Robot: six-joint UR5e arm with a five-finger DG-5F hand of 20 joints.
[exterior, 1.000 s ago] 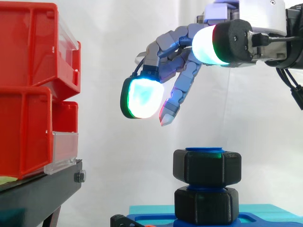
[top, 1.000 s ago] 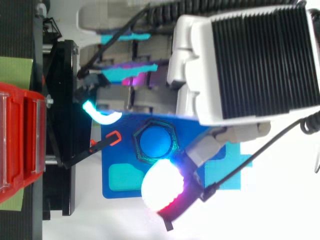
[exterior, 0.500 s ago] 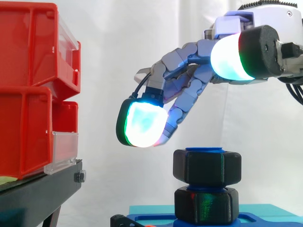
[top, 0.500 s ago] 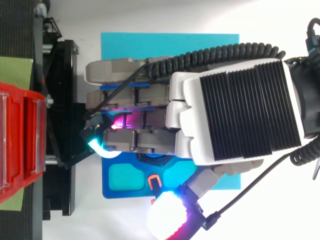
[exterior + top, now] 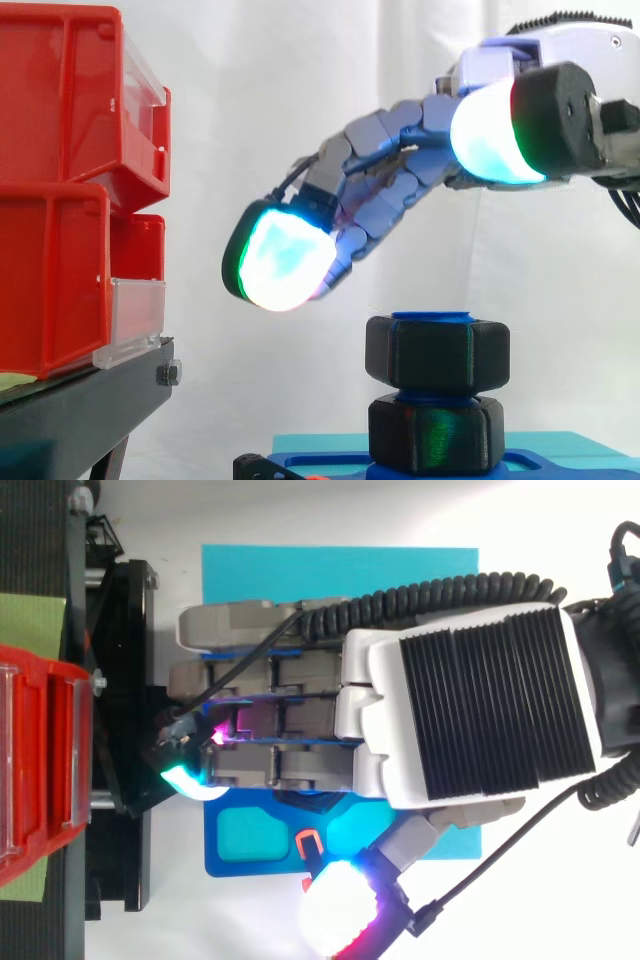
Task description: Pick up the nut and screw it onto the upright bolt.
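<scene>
A black hexagonal nut (image 5: 437,352) sits on the top of the upright blue bolt (image 5: 435,317), whose tip shows just above it. A second black hexagonal piece (image 5: 437,433) sits below it on the blue base (image 5: 320,465). My hand (image 5: 385,185) hovers above and left of the nut, clear of it, open, its fingers stretched out to the left and holding nothing. One glowing fingertip (image 5: 278,258) hangs left of the bolt, higher than the nut. From above, the hand (image 5: 480,720) covers the bolt and nut.
Stacked red bins (image 5: 70,190) stand on a black stand (image 5: 90,400) at the left, close to the fingertips. A cyan mat (image 5: 340,560) lies under the blue base (image 5: 235,845). White curtain behind.
The hand has swung over the bolt, hiding it from above. Its fingers have straightened and reached further left, towards the bins. The nut has not moved.
</scene>
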